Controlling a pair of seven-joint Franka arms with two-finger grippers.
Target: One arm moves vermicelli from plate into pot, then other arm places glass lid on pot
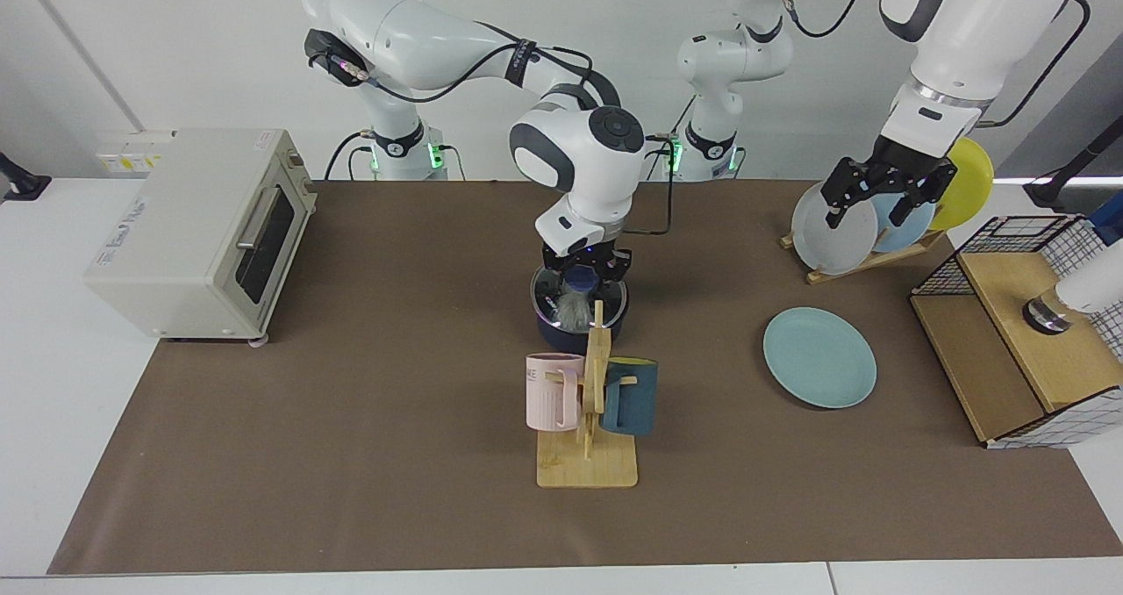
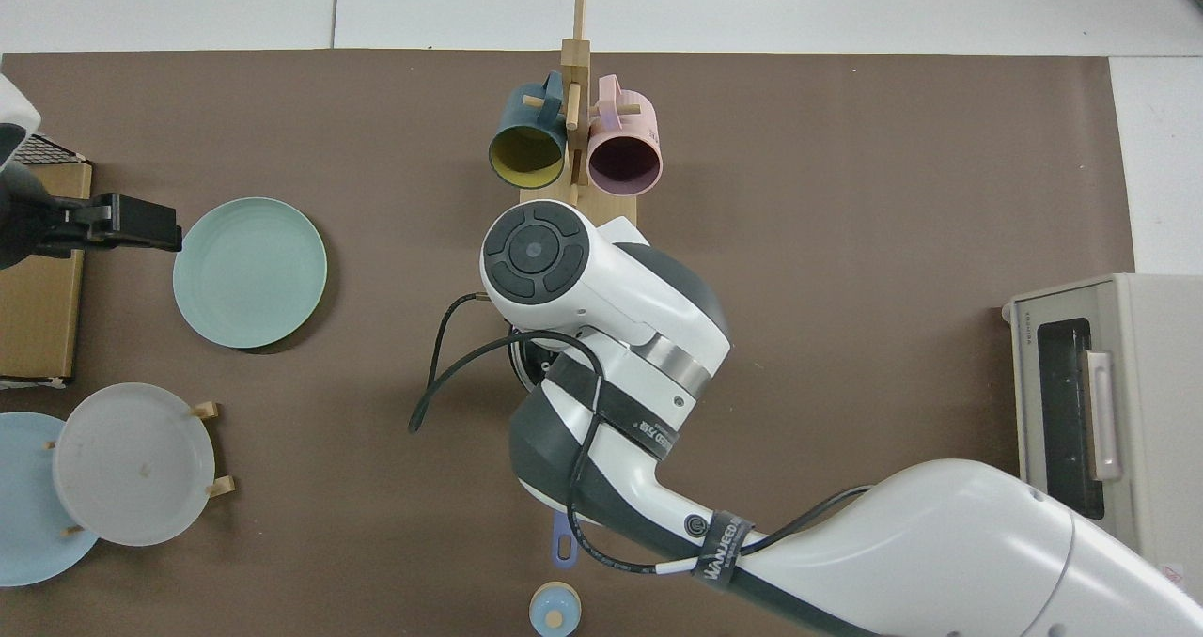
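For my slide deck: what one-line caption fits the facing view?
Right gripper at the glass lid on the pot; left gripper waits.

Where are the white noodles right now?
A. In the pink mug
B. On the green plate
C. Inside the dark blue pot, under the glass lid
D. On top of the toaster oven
C. The vermicelli shows through the glass lid on the pot, where the right gripper is at the knob; the plate is bare, and the left gripper waits by the plate rack.
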